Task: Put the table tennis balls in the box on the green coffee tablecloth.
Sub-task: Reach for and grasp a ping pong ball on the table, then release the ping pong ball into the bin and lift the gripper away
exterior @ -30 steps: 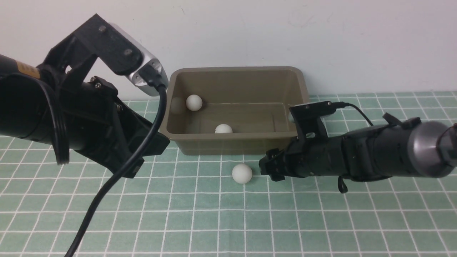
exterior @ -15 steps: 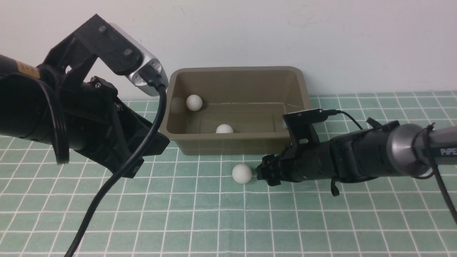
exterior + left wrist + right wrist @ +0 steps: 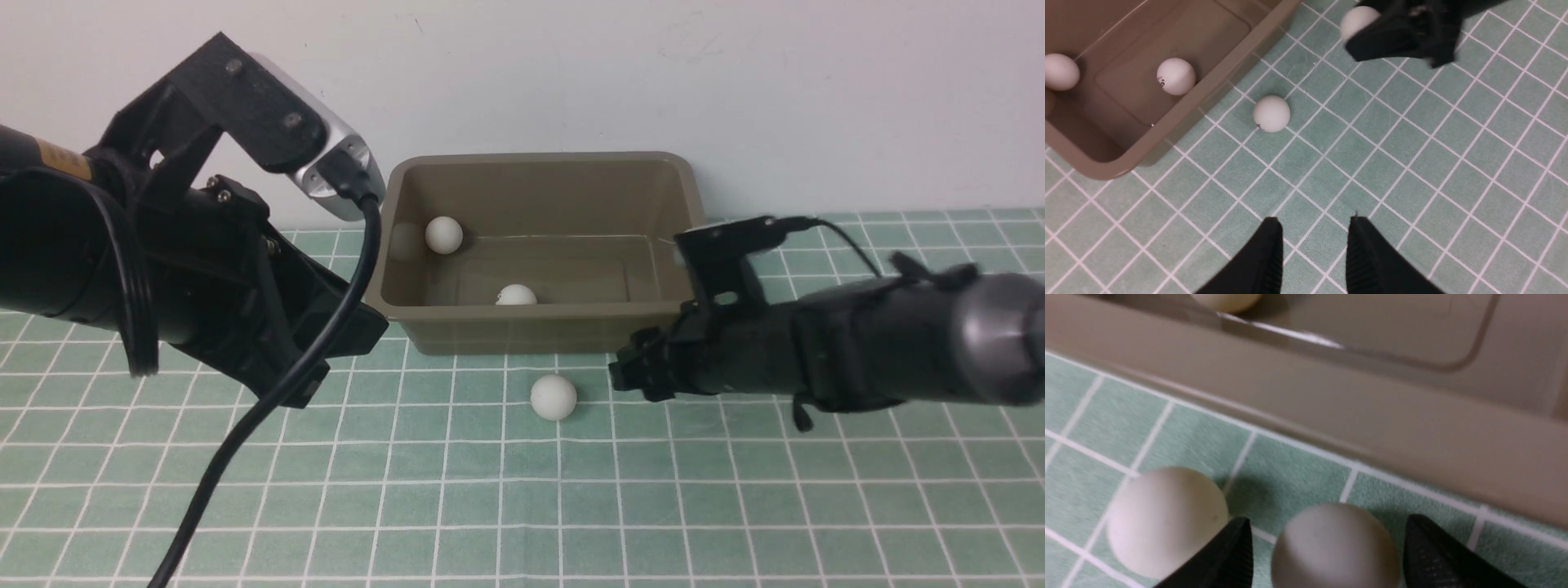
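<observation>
Background: a plain white wall [image 3: 816,98] rises behind the desk, which the green coffee tablecloth [image 3: 735,506] covers wherever it shows.
Box place: the box [image 3: 539,331] sits at the far middle of the cloth, close against the wall.
Box heading: upright, mouth up; its long axis runs left to right, along the wall.
Done: two balls lie inside, the corner ball [image 3: 443,234] at the far left and the marked ball [image 3: 515,294] against the near wall.
Left to do: two balls are outside. The loose ball [image 3: 553,397] rests on the cloth just near of the box.
Right tool [image 3: 620,377]: low, just right of the loose ball, jaws drawn in around the held ball [image 3: 1335,547]. It looks like a grip; I cannot tell whether that ball is clear of the cloth.
Left tool [image 3: 1313,220]: hovers over the cloth at the left, fingers a little apart, nothing between them.
Progress: about halfway, by my judgement. The held ball needs carrying over the near rim, then the loose one.
Ball heading: spheres, no long axis.
</observation>
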Controlling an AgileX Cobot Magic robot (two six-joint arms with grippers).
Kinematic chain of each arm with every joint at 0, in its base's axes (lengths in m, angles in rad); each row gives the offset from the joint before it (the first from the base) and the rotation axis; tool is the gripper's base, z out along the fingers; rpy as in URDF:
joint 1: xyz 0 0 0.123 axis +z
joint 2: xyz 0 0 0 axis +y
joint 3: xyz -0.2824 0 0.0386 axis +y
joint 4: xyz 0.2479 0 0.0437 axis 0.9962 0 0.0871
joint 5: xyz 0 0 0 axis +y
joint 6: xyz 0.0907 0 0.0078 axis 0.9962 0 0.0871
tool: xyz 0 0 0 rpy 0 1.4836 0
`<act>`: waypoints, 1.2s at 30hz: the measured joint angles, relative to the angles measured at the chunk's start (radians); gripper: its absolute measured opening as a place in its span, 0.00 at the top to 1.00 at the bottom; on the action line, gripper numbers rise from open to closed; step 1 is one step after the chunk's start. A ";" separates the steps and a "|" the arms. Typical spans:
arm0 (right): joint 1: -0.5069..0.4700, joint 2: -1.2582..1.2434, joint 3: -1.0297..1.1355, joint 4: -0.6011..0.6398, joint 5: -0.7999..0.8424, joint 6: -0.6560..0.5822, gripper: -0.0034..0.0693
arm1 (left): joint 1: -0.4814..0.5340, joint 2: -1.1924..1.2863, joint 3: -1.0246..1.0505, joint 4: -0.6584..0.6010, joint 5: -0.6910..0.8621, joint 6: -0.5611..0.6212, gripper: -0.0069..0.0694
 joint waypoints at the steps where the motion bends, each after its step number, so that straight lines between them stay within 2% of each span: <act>1: 0.000 -0.038 0.024 -0.003 0.027 -0.005 0.46 | 0.000 0.000 0.000 0.000 0.000 0.000 0.64; 8: 0.000 -0.147 -0.020 0.005 0.069 -0.023 0.46 | 0.000 0.000 0.000 0.000 0.000 0.000 0.64; 19: -0.001 0.224 -0.401 0.012 -0.052 -0.075 0.46 | 0.000 0.000 0.000 0.000 0.000 0.000 0.64; 26: -0.028 0.366 -0.500 0.018 -0.040 -0.077 0.45 | 0.000 0.000 0.000 0.000 0.001 0.000 0.64; 30: -0.039 0.369 -0.501 0.024 -0.062 -0.078 0.36 | 0.000 0.000 0.000 0.000 0.001 0.000 0.64; 33: -0.040 0.352 -0.501 0.014 -0.093 -0.079 0.24 | 0.000 0.000 0.000 0.000 0.006 0.000 0.64; 36: -0.040 0.291 -0.501 -0.009 -0.097 -0.094 0.23 | 0.000 0.000 0.000 0.000 0.011 0.000 0.64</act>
